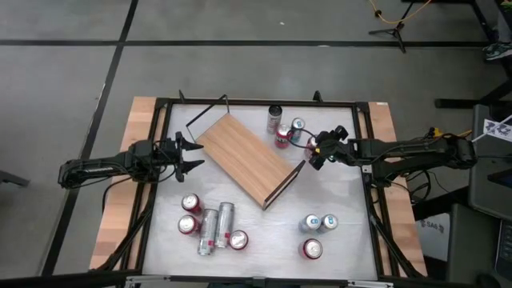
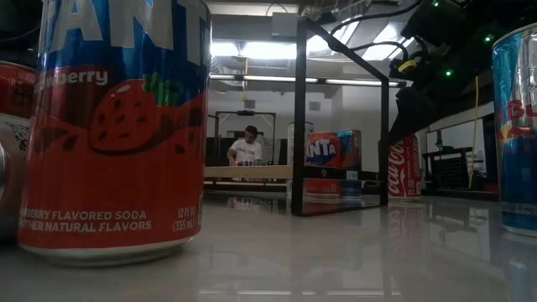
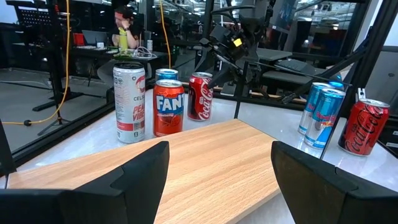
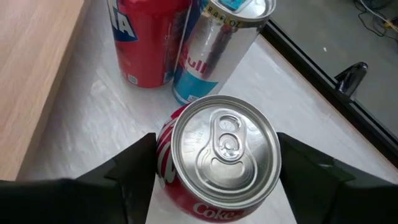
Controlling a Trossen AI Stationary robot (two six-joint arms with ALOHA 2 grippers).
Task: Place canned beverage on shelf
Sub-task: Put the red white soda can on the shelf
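Note:
The shelf point(image 1: 244, 156), a light-brown wooden board with black wire rails, lies slantwise on the white table's middle. My left gripper point(image 1: 192, 154) is open and empty at the shelf's left end; its wrist view looks along the board point(image 3: 199, 162). Four cans stand upright near the far edge: a white can point(image 1: 275, 118), a Red Bull can point(image 1: 298, 128), a red Fanta can point(image 1: 282, 138) and a Coca-Cola can point(image 4: 217, 155). My right gripper point(image 1: 316, 150) is open, with one finger on either side of the Coca-Cola can. My right gripper's open fingers point(image 4: 134, 171) stand close to the Coca-Cola can's side wall point(image 4: 163, 155), one on each side, coming slanting from above and the table's right. I cannot tell whether they touch it. The can stands upright on the table.
Several cans sit near the table's front left point(image 1: 208, 226), some of them lying down, and three stand at the front right point(image 1: 314, 232). A Fanta strawberry can point(image 2: 117, 126) fills the low view's left. A person point(image 2: 247, 147) is in the room beyond the table.

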